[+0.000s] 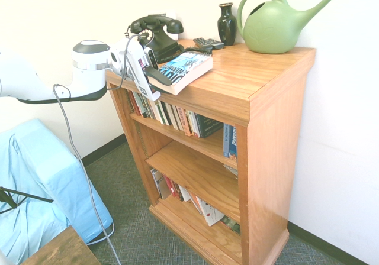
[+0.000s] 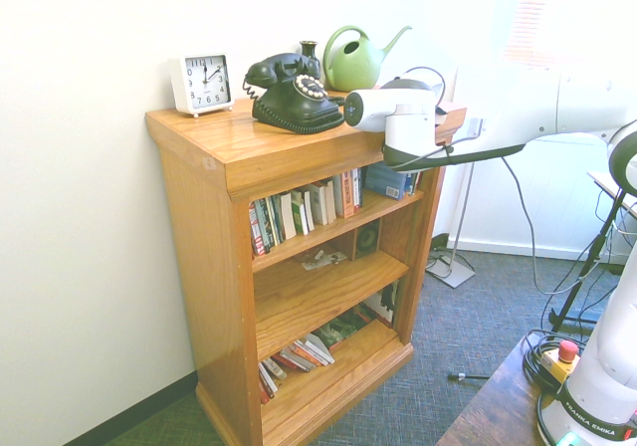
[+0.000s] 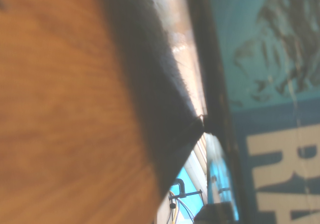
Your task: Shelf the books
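The book [image 1: 185,68], a thick paperback with a blue-and-black cover and pale page edges, lies on the top board of the wooden shelf [image 1: 260,81], its near end sticking out past the board's front left edge. My gripper [image 1: 159,79] comes in from the left and is shut on that overhanging end, one dark finger above the cover and one below. Close up in the wrist view are the blue cover with white letters [image 3: 270,84] and the top board [image 3: 60,109]. In the second exterior view my wrist [image 2: 398,117] hides the book and the fingers.
On the top board stand a black rotary phone [image 1: 155,34], a dark vase [image 1: 227,23], a green watering can [image 1: 275,25], a small dark remote [image 1: 208,42] and a white clock [image 2: 201,84]. Rows of books [image 1: 177,116] fill the upper level; more lean on the bottom one [image 1: 195,203]. A blue-draped object [image 1: 35,188] stands left.
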You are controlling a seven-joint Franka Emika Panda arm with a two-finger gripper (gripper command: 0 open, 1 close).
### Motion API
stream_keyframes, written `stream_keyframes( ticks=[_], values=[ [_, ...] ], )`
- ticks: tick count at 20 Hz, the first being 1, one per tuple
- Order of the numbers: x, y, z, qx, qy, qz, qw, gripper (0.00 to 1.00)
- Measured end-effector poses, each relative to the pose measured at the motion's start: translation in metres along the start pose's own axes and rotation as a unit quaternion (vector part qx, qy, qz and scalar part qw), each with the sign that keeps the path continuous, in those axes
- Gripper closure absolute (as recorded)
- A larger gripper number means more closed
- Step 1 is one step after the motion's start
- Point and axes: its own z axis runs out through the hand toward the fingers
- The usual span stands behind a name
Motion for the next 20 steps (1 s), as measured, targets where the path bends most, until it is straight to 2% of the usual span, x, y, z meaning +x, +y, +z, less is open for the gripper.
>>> stream_keyframes(
  ticks=[5, 8, 14, 20],
  values=[
    [0.001, -0.001, 0.002, 0.004, 0.001, 0.001, 1.0, 1.0],
    [0.004, 0.006, -0.001, 0.024, -0.009, 0.007, 1.0, 1.0],
    [-0.016, 0.072, -0.019, 0.097, -0.064, 0.028, 0.993, 1.0],
    [-0.051, 0.123, 0.01, 0.147, -0.105, 0.048, 0.982, 1.0]
  ],
)
